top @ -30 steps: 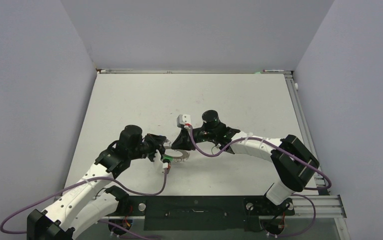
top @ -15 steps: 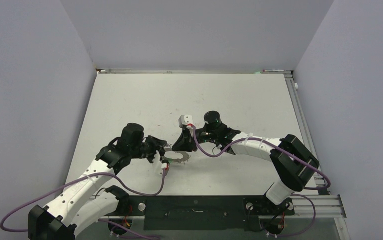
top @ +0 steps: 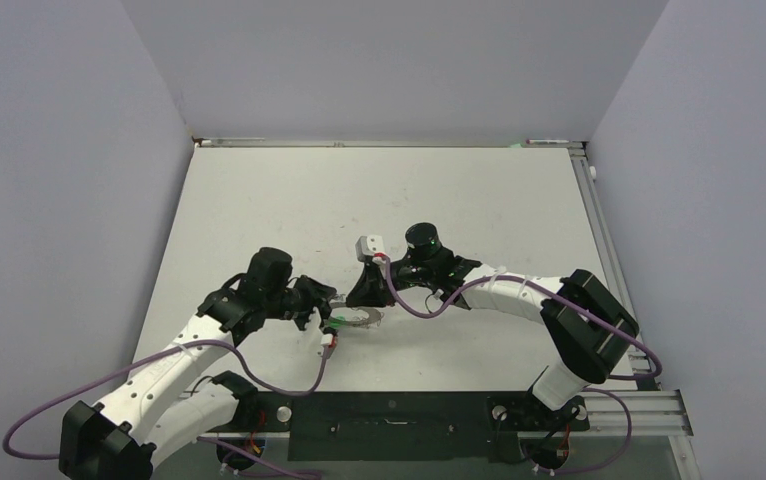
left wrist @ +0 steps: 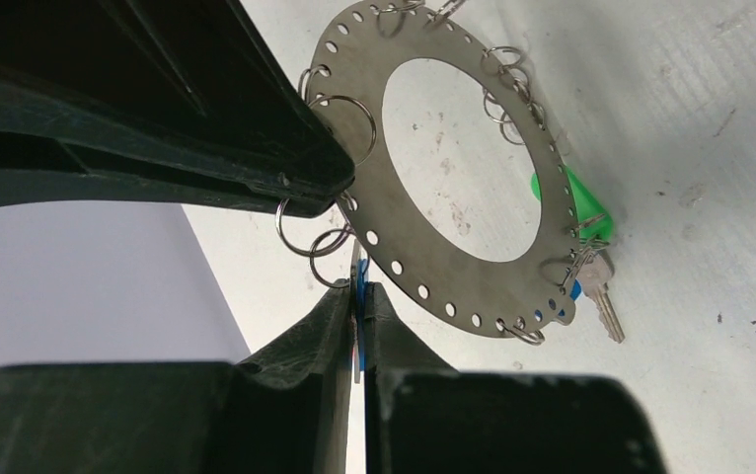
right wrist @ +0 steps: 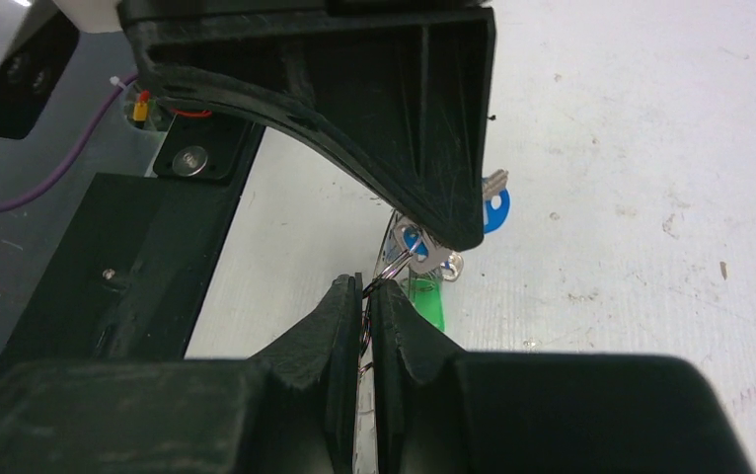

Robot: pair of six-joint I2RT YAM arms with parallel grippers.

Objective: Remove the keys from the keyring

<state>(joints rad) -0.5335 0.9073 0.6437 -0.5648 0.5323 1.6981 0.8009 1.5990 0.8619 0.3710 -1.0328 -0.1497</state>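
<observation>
The keyring (top: 363, 318) is a flat silver disc with a wide hole and wire loops, held between both grippers well above the table. In the left wrist view the keyring (left wrist: 402, 247) fills the middle. My left gripper (left wrist: 358, 288) is shut on a blue key (left wrist: 360, 321) that hangs from a loop at the rim. A green key (left wrist: 573, 202) and a blue-headed silver key (left wrist: 603, 299) hang at the far rim. My right gripper (right wrist: 367, 284) is shut on the keyring's edge and loops. The green key (right wrist: 423, 301) and a blue key (right wrist: 495, 210) show beyond it.
The table (top: 479, 200) is white with purple-grey walls on three sides. A black base plate (top: 389, 412) runs along the near edge and an aluminium rail (top: 599, 235) along the right. Purple cables (top: 289, 382) trail from both arms.
My left gripper and the keyring have shifted slightly toward the near edge. The right gripper followed a little. Both grips are unchanged.
</observation>
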